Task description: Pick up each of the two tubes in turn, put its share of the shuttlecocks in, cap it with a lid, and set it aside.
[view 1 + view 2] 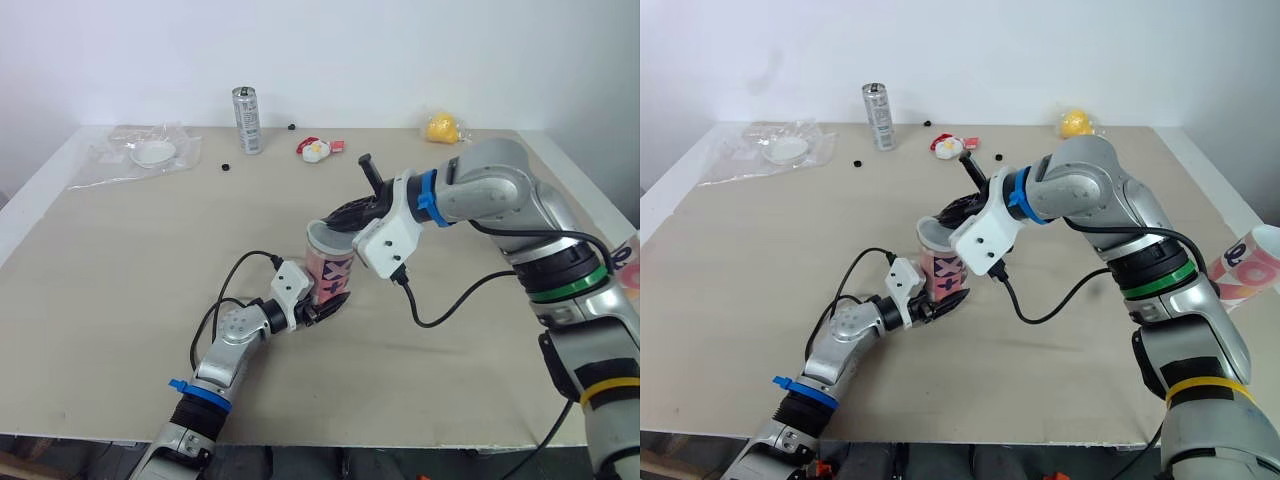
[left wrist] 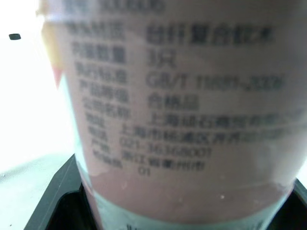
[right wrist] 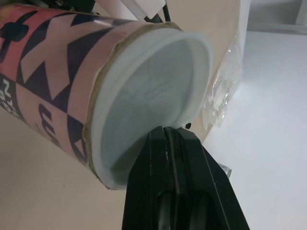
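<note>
Pink with a dark pattern, the tube (image 1: 330, 270) is held nearly upright at the centre of the table (image 1: 120, 300). It is clamped near its base between the fingers of the left gripper (image 1: 322, 303). A white lid (image 3: 158, 86) is laid over its mouth. The right gripper (image 1: 340, 218) is set against the lid's rim, its fingers pressed together with nothing seen between them. A second tube (image 1: 1252, 262) is seen at 3 o'clock, by the table's edge. A can (image 1: 247, 120) is stood at 11 o'clock and a plastic bag (image 1: 140, 152) lies at 10 o'clock.

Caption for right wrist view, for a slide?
Shut right gripper touches the rim of the white lid on the pink tube.
</note>
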Available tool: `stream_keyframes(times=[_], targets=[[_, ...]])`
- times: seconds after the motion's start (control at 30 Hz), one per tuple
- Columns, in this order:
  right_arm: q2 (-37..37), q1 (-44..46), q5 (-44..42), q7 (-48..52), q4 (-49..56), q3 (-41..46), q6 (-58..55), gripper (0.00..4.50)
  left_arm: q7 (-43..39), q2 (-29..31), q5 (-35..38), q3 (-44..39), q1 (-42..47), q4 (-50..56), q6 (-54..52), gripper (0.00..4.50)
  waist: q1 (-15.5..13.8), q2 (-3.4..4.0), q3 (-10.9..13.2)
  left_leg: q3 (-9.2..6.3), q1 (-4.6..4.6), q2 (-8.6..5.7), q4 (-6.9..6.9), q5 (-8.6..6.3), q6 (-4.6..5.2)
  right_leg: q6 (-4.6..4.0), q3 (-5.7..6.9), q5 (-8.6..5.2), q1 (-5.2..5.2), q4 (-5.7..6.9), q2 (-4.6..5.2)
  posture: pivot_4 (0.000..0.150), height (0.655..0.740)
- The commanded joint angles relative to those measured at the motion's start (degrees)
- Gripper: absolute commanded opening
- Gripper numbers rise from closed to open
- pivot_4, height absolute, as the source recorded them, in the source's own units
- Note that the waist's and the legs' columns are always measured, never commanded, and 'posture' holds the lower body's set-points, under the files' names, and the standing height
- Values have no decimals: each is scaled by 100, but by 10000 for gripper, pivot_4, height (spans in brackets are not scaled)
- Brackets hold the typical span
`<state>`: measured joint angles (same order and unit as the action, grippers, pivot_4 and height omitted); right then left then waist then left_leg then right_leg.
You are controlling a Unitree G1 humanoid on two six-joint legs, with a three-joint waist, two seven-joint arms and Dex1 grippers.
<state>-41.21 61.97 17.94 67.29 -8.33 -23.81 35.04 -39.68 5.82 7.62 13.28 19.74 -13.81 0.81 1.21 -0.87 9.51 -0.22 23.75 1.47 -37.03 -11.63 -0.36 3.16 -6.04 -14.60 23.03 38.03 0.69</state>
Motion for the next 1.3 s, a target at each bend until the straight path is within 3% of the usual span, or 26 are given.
stream_keyframes(times=[0.03,0.23,0.53,0.63,0.8,0.93,1.03,1.17,1.2,1.3], targets=[[-158,181,571,-167,-237,-62,226,395,-113,76,-157,230,-201,-310,-246,30499,0,0,0,1,-1,-1,2,0,0,-1,0,-1,0,0,2,1500,7400],[-65,327,888,-588,-461,-82,421,395,-126,94,-154,229,-192,-311,-245,30499,5,-2,1,21,-29,-1,26,1,0,-9,-6,2,-3,0,7,1500,7400],[154,28,67,-230,26,67,-459,395,-113,88,-160,245,-213,-284,-244,30499,7,-3,0,35,-44,6,39,3,2,-14,-16,1,-7,0,7,1500,7400],[176,-88,-275,58,245,113,-1000,9794,-110,84,-160,246,-211,-280,-248,30499,7,-2,-1,34,-45,8,41,3,2,-15,-16,1,-6,0,6,1500,7400],[258,-17,-754,261,290,326,-1726,32725,-114,81,-157,245,-223,-261,-262,30499,4,-5,-1,33,-44,5,45,3,2,-15,-14,-7,-7,0,10,1500,7400],[364,310,-1093,289,17,584,-2116,32725,-120,85,-159,242,-245,-238,-272,30499,4,-5,0,32,-43,1,49,3,1,-15,-14,-10,-5,0,11,1500,7400],[472,500,-1495,337,-38,793,-2470,23934,-117,89,-157,239,-266,-219,-277,30499,4,-6,1,32,-38,1,52,3,2,-17,-14,-10,1,0,12,1500,7400],[497,504,-1877,615,96,839,-2895,3441,-114,73,-161,236,-276,-214,-285,30499,3,-7,1,22,-36,-9,59,2,1,-23,-13,-12,-1,0,15,1500,7400],[481,515,-1916,718,115,804,-2976,288,-114,70,-162,236,-280,-209,-287,30499,3,-7,1,21,-36,-11,60,1,1,-23,-13,-12,-3,0,17,1500,7400],[323,173,-2144,1223,580,593,-3453,288,-102,53,-164,227,-266,-232,-282,30499,1,-9,2,17,-33,-20,62,0,1,-21,-12,-13,-3,-1,22,1500,7400]])
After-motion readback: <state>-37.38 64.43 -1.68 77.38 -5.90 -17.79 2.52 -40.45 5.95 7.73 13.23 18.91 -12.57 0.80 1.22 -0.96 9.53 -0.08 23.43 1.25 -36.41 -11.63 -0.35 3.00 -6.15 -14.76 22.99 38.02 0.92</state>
